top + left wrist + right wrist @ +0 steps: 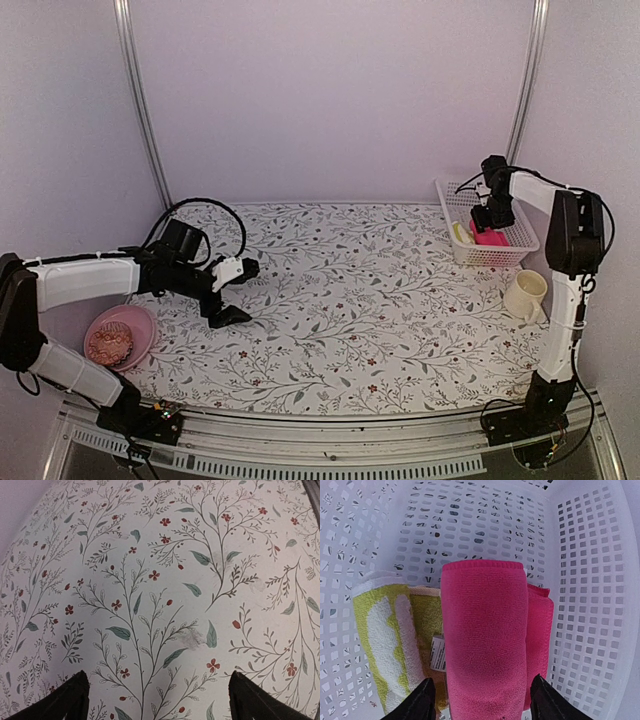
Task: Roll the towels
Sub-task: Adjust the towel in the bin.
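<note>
A rolled bright pink towel [485,630] lies in the white basket [580,555] on a folded pink layer. Beside it on the left is a yellow-green and white towel [385,635] with a label. My right gripper [482,680] hangs over the basket, open, one finger on each side of the pink roll, close to its edges. In the top view the pink towel [491,239] and the yellow-green towel [460,233] sit in the basket [448,192] under the right gripper [492,215]. My left gripper [238,292] is wide open over the bare floral cloth [160,580], far from the towels; its opening [159,695] holds nothing.
A pink bowl [140,322] with a brownish lump [109,343] in it stands at the front left by the left arm. A cream mug [525,295] stands just in front of the basket, near the right arm. Walls close off the back and sides.
</note>
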Robot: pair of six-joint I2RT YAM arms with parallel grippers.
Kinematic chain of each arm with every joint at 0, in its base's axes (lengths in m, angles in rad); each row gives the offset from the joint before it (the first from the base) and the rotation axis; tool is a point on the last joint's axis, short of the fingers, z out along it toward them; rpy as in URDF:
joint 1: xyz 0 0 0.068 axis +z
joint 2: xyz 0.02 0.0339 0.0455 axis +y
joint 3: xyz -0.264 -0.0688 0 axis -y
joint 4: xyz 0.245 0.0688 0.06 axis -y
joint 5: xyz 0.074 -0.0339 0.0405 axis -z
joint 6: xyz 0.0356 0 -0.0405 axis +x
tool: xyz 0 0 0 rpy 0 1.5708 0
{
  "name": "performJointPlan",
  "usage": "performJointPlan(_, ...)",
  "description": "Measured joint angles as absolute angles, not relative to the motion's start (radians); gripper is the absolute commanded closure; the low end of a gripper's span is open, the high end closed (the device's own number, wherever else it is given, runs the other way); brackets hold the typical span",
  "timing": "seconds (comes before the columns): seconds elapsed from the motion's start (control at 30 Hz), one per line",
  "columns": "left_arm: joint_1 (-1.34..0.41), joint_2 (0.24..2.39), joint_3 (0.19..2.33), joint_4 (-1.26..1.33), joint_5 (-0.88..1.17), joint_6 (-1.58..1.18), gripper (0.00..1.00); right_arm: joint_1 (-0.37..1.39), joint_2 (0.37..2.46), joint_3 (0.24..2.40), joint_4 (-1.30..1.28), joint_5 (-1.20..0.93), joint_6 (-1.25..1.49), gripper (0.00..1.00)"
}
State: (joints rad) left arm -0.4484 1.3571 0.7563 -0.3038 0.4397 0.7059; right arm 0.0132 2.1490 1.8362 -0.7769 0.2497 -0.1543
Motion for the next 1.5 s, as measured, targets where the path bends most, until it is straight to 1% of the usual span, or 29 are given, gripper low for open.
performJointPlan(0.57,-0.448,1.364,0.756,-0.303,0.437,0.706,0.03,0.049,2.194,1.835,-0.782,0.315,-0.185,0.35)
performJointPlan(0.7,-0.448,1.364,0.756,-0.303,0.437,0.706,0.03,0.051,2.209,1.835,-0.783,0.336,-0.185,0.36)
performJointPlan(0.8,-0.448,1.364,0.756,-0.303,0.437,0.706,0.03,0.051,2.219,1.835,-0.783,0.347,-0.188,0.39)
performJointPlan(1.13,-0.448,1.364,0.756,-0.303,0.437,0.706,0.03,0.051,2.231,1.835,-0.782,0.397,-0.196,0.41)
performJointPlan(1.33,-0.448,1.364,0.756,-0.303,0.438,0.706,0.03,0.050,2.240,1.835,-0.781,0.416,-0.199,0.46)
performJointPlan(1.5,-0.448,1.364,0.753,-0.303,0.438,0.706,0.03,0.044,2.246,1.835,-0.778,0.416,-0.200,0.56)
